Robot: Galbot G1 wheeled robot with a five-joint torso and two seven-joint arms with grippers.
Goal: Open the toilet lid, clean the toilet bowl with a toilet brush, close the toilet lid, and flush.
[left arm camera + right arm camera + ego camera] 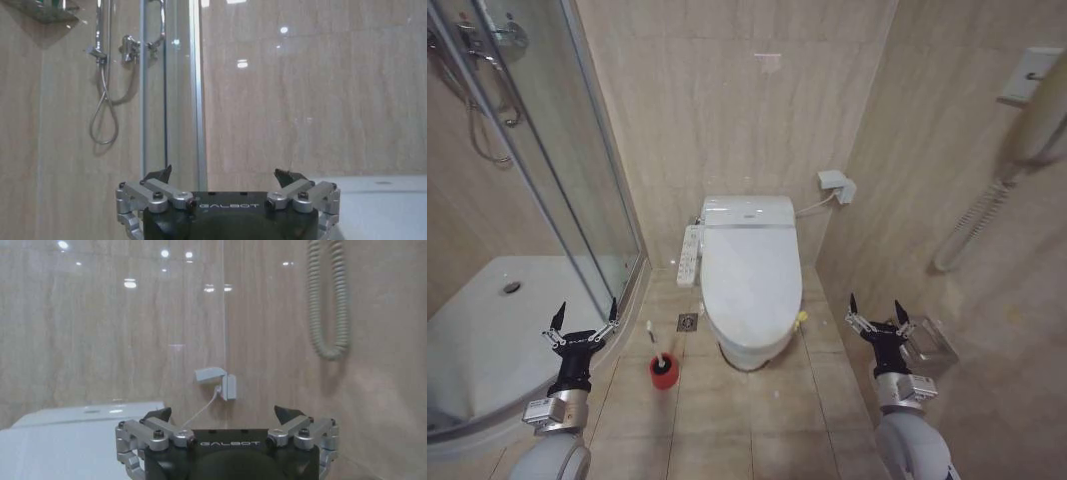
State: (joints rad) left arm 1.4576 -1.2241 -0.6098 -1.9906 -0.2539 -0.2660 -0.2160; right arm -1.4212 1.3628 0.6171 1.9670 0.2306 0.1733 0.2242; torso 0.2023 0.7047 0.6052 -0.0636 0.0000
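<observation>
The white toilet lid (749, 270) lies shut over the toilet bowl (745, 352), straight ahead against the back wall. A white button panel (690, 255) runs along the bowl's left side. The toilet brush (655, 346) stands with its pale stick handle up in a short red cup (664, 373) on the floor, left of the bowl. My left gripper (584, 318) is open and raised at the lower left, apart from the brush. At the lower right, my right gripper (875, 312) is open, beside the bowl and touching nothing. The lid's edge (80, 440) shows in the right wrist view.
A glass shower enclosure (547, 190) with a white tray (487, 330) fills the left side. On the right wall hang a handset with a coiled cord (977, 225) and a metal paper holder (924, 347). A wall socket (837, 185) sits behind the toilet. A floor drain (688, 322) lies nearby.
</observation>
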